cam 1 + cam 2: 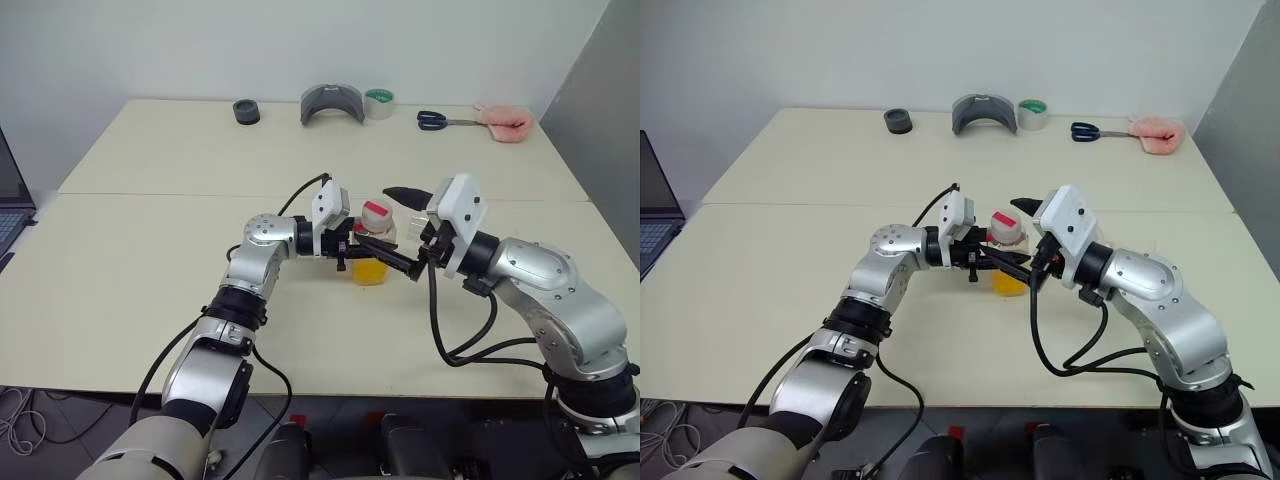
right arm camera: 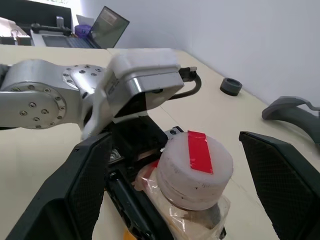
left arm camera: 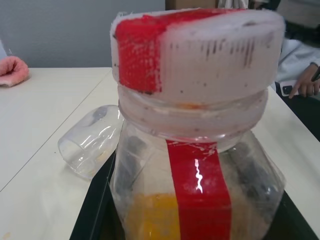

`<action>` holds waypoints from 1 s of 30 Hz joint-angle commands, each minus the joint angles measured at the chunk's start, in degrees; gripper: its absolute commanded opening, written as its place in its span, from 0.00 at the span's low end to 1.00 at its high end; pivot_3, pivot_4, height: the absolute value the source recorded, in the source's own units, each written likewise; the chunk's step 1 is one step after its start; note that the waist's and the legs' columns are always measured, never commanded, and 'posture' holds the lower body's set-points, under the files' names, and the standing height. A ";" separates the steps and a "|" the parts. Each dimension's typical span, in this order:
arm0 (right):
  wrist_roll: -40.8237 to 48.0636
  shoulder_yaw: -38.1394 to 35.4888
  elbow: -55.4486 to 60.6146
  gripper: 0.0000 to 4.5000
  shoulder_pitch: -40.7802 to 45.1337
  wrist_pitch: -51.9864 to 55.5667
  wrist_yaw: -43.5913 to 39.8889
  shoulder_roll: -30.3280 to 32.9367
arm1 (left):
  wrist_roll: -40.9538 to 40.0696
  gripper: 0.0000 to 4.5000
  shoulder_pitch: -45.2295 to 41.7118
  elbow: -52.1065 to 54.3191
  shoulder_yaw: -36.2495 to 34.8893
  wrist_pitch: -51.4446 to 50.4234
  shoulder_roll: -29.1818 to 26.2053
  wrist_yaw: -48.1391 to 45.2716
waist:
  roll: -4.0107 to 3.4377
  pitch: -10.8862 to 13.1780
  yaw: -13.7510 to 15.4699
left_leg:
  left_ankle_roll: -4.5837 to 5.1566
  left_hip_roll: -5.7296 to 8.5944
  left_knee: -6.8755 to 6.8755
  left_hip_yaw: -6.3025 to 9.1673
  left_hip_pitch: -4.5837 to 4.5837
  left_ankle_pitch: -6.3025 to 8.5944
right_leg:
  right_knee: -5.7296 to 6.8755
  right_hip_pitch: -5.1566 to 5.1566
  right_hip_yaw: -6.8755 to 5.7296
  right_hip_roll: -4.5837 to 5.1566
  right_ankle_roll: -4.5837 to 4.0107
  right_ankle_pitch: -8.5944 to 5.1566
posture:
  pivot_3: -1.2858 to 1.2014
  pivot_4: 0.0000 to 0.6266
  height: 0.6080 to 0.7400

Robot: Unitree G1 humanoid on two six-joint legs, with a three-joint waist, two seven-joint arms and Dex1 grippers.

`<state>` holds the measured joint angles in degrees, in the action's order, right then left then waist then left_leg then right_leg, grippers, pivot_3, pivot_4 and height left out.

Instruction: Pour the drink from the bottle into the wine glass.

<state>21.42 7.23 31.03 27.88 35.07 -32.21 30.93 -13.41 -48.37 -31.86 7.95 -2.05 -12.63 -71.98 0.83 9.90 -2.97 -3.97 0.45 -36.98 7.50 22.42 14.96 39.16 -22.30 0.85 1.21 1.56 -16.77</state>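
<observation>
Bottle: a clear plastic bottle (image 1: 373, 245) stands upright near the middle of the cream table (image 1: 150, 250), lifted or resting I cannot tell; a red stripe runs down its front.
Cap: a white cap (image 2: 196, 167) with a strip of red tape across its top is on the bottle's neck.
Drink: orange-yellow liquid (image 1: 369, 271) fills only the bottom part of the bottle.
Left gripper: the left gripper (image 1: 362, 249) points level toward the robot's right, its black fingers (image 3: 95, 210) pressed against both sides of the bottle's body, pinching it.
Right gripper: the right gripper (image 2: 200, 180) reaches in from the robot's right with its jaws spread wide, one finger on either side of the cap and neither touching it.
Wine glass: a clear glass (image 3: 90, 142) lies on its side on the table just behind the bottle, seen from the left wrist; its stem is hidden, so it is probably the wine glass.
Far edge of the table: a black ring (image 1: 246, 112), a grey curved piece (image 1: 332, 103), a roll of tape (image 1: 379, 102), blue-handled scissors (image 1: 440, 121) and a pink cloth (image 1: 505, 124) lie in a row, well apart from the bottle.
Laptop: a laptop (image 1: 12, 200) sits off the table's left side.
</observation>
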 commanded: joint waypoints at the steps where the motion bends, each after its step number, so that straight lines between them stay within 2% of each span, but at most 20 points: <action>1: -1.57 -0.84 -0.82 0.94 1.59 -2.74 0.92 -1.36 | -0.85 0.38 -2.36 1.03 -0.67 0.98 0.15 -0.26 | 0.00 0.00 -0.03 | 0.00 -0.01 0.00 0.00 0.00 0.00 | 0.00 0.00 0.00 0.00 0.00 0.00 | 0.52 0.24 1.00; 12: -2.16 -3.56 -3.20 0.94 1.63 -3.97 1.36 -3.06 | -0.86 0.38 -2.02 1.40 -0.63 0.76 -0.02 -0.14 | 0.00 0.00 -0.07 | 0.00 -0.01 0.01 -0.01 -0.01 0.00 | 0.01 0.00 0.01 -0.01 0.00 0.00 | 0.52 0.24 1.00; 30: -1.78 -5.57 -3.13 0.94 0.20 -3.37 1.22 -1.67 | -0.88 0.38 -1.61 1.89 -0.58 0.49 -0.35 -0.21 | 0.00 0.00 -0.07 | 0.00 -0.01 0.01 -0.01 -0.01 0.00 | 0.01 0.00 0.01 0.00 0.00 0.00 | 0.52 0.24 1.00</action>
<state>19.42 4.75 26.38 28.04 31.86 -31.46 28.50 -13.41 -49.05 -32.12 7.97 -2.12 -12.68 -71.83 0.83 9.90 -3.03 -3.96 0.44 -36.97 7.49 22.42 14.96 39.17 -22.30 0.87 1.21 1.55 -16.77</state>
